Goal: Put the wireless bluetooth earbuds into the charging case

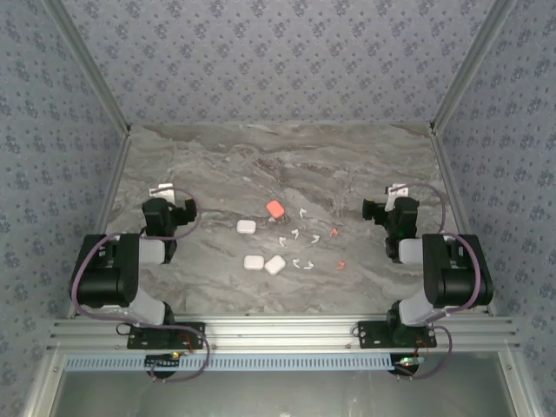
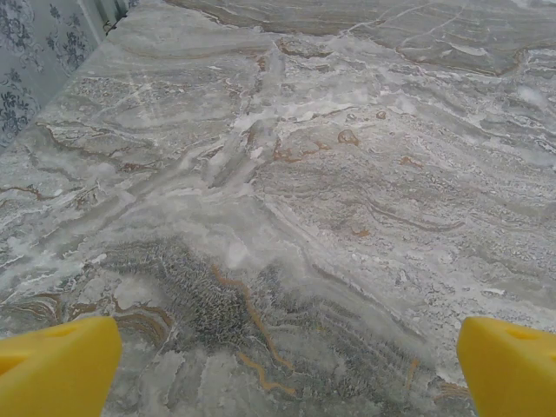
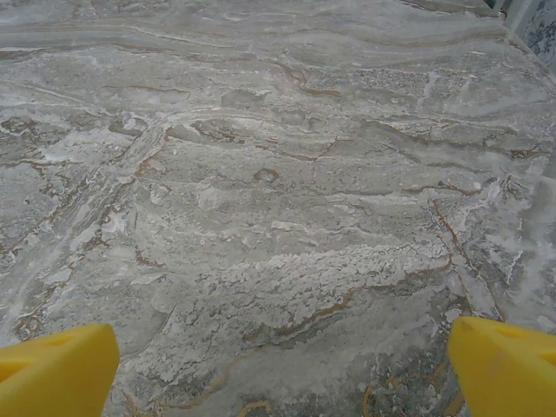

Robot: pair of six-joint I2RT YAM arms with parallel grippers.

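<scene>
Several tiny white earbuds [image 1: 296,233] and two coral-red ones [image 1: 334,232] lie scattered on the marble table at centre. Beside them rest a coral-red charging case [image 1: 274,208] and three white cases [image 1: 246,227], all closed. My left gripper [image 1: 162,191] hovers at the table's left, well apart from them. My right gripper [image 1: 398,188] hovers at the right. In the left wrist view the left gripper [image 2: 287,365] is open, yellow fingertips [image 2: 56,365] wide apart over bare marble. The right gripper [image 3: 282,369] is open too, nothing between its fingertips [image 3: 504,365].
Patterned walls with metal corner posts [image 1: 452,95] close in the table [image 1: 278,156] on three sides. The arms' bases sit on the aluminium rail [image 1: 278,332] at the near edge. Open marble lies behind the cluster of cases and buds.
</scene>
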